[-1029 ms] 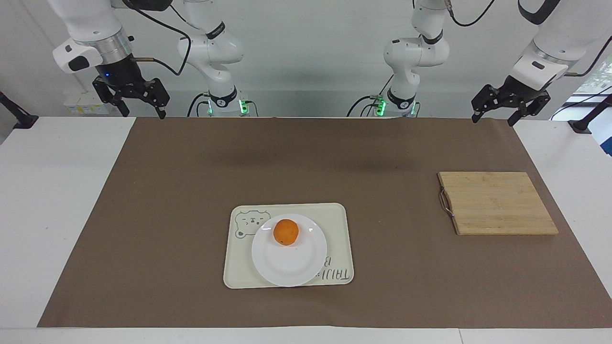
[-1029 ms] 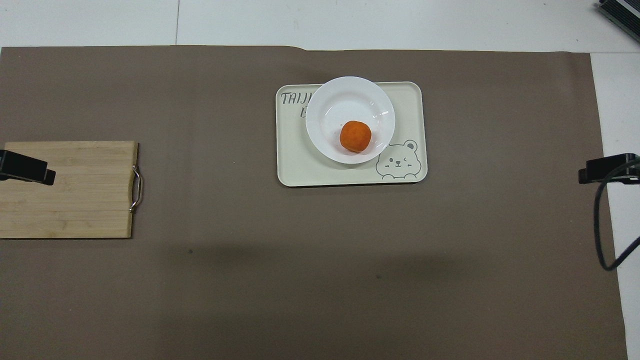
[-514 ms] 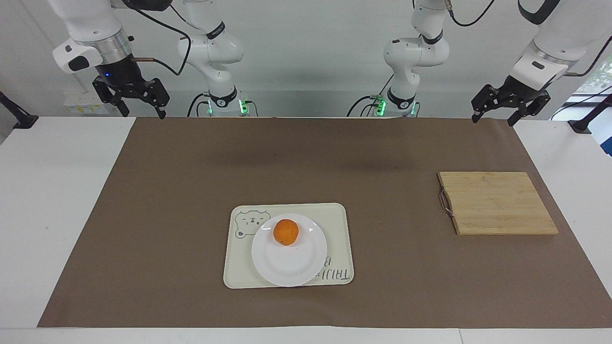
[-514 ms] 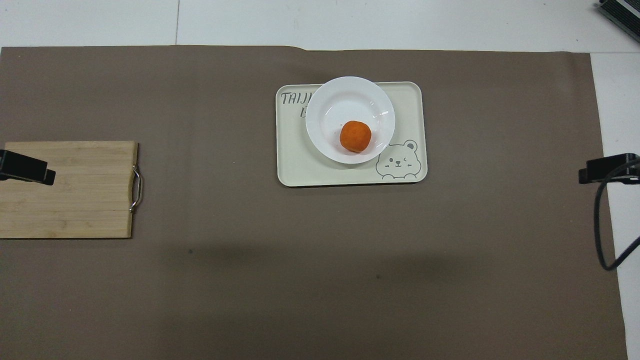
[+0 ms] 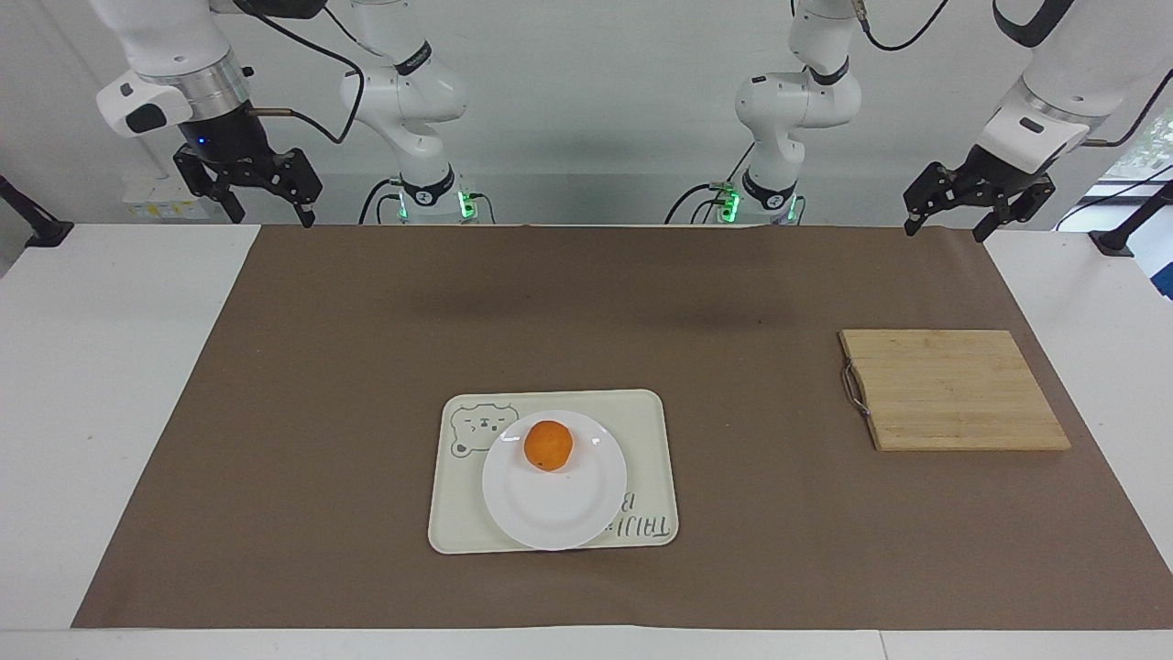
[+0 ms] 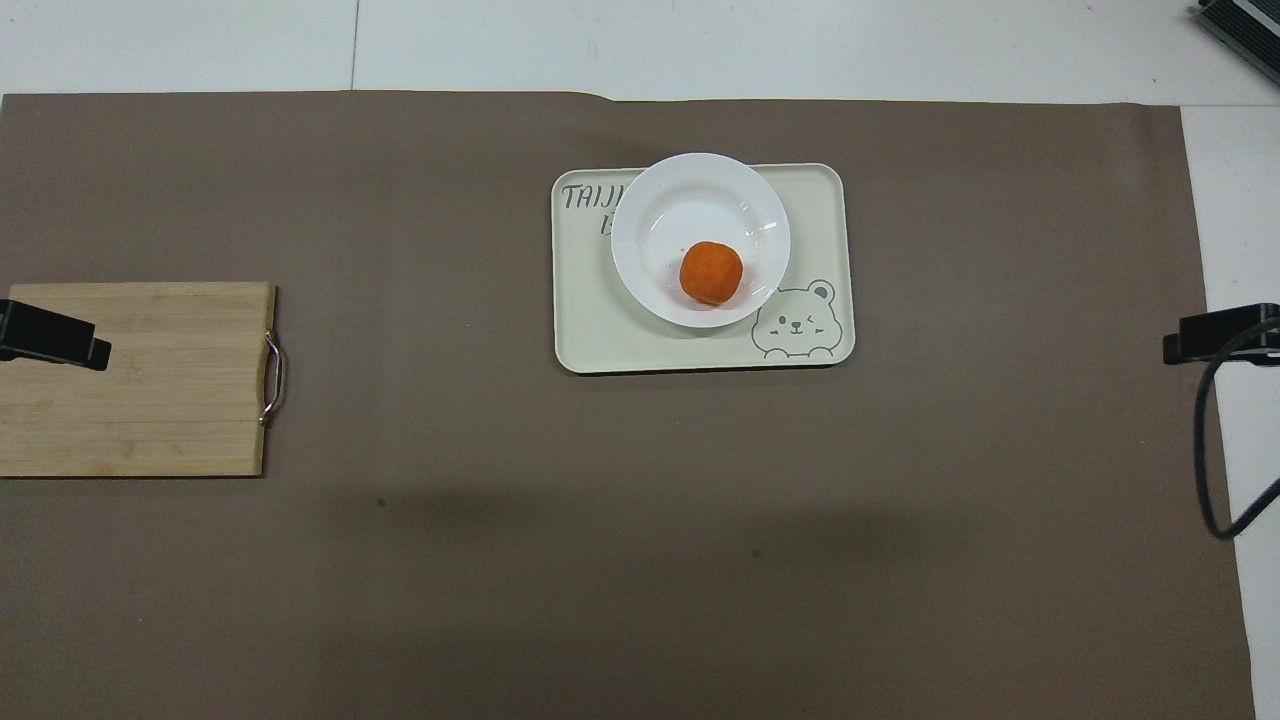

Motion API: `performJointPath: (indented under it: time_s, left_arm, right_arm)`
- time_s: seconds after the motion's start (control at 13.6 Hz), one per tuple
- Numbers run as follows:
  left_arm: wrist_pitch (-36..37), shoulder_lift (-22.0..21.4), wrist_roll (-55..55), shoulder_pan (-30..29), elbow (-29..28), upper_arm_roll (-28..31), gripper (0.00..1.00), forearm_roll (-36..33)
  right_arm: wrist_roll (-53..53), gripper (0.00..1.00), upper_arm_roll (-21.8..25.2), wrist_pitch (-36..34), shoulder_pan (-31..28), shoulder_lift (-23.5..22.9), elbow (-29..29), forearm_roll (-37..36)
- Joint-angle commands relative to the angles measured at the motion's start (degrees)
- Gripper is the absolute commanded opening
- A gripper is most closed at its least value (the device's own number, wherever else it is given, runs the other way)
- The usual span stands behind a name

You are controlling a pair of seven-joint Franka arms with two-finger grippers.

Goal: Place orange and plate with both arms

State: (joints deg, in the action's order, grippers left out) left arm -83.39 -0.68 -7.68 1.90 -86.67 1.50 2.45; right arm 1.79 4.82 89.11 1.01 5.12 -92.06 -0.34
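The orange (image 5: 548, 445) (image 6: 711, 272) lies on the white plate (image 5: 561, 509) (image 6: 670, 205). The plate sits on a cream tray with a bear drawing (image 5: 651, 431) (image 6: 820, 220) in the middle of the brown mat. My right gripper (image 5: 261, 213) is open and empty, raised over the mat's edge at the right arm's end; only a tip shows in the overhead view (image 6: 1215, 335). My left gripper (image 5: 944, 227) is open and empty, raised over the cutting board at the left arm's end; a tip shows in the overhead view (image 6: 55, 338).
A bamboo cutting board with a metal handle (image 5: 953, 390) (image 6: 150, 380) lies toward the left arm's end of the table. A black cable (image 6: 1205, 440) hangs at the right arm's end. The brown mat (image 5: 367, 321) covers most of the white table.
My right gripper has drifted slightly up and outward toward its end of the table. The left arm, orange, plate and tray have not moved.
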Motion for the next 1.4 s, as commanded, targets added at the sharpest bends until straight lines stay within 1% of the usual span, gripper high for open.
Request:
performJointPath:
  time_s: [0.0, 0.88, 0.96, 1.1, 1.32]
  left_arm:
    - [-0.8, -1.3, 0.3, 0.3, -1.4, -0.8, 1.0, 0.3]
    - [-0.3, -1.3, 0.3, 0.1, -1.7, -0.7, 1.0, 0.0]
    - [-0.3, -1.3, 0.3, 0.0, -1.7, -0.7, 1.0, 0.1]
    - [-0.4, -1.3, 0.4, 0.0, -1.5, -0.7, 1.0, 0.0]
    - [-0.3, -1.3, 0.4, 0.0, -1.5, -0.6, 1.0, 0.0]
  right_arm:
    - [0.0, 1.0, -0.2, -0.2, -0.7, 0.2, 0.1, -0.8]
    - [0.0, 1.0, -0.1, -0.2, -0.6, 0.2, 0.2, -0.7]
    - [0.0, 1.0, 0.0, -0.3, -0.7, 0.2, 0.2, -1.6]
    - [0.1, 1.0, 0.2, 0.3, -3.2, 0.3, -0.1, -2.0]
    - [0.1, 1.0, 0.0, 1.7, -2.9, 0.2, -0.2, -2.1]
